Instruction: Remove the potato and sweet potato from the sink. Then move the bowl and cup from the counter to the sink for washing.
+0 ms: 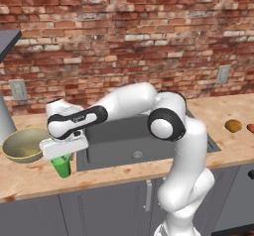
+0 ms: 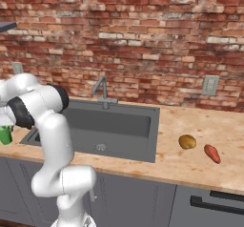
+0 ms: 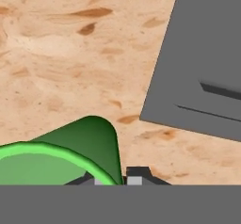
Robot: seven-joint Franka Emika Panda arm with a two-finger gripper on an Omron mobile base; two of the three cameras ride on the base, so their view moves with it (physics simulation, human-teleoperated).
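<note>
Cup rim pinched between closed gripper jaws.

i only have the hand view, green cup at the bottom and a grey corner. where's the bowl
Observer: The bowl sits on the counter left of the sink, just beyond the cup.
Operator: veg out of the sink yet
Observer: Yes. The potato and sweet potato lie on the counter to the right of the sink.
Operator: tool on the cup?
Observer: The tool is shut on the cup's rim, and the cup stands on the counter by the sink's left edge.
</note>
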